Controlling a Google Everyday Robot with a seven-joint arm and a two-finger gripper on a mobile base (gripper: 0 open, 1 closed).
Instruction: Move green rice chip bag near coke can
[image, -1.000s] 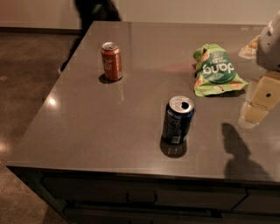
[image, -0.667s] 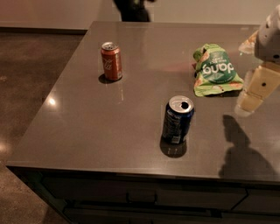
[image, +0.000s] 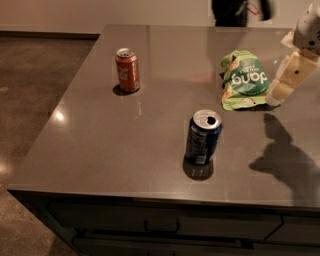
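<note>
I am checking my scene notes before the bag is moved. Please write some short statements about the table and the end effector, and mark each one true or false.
1. The coke can stands upright on the left part of the table. True.
2. The end effector is at the right edge of the view, just right of the green rice chip bag. True.
3. The green rice chip bag lies right beside the coke can. False: they are far apart, the bag on the right and the can on the left.
4. The dark blue can lies on its side. False: it stands upright, nearer the front edge.
</note>
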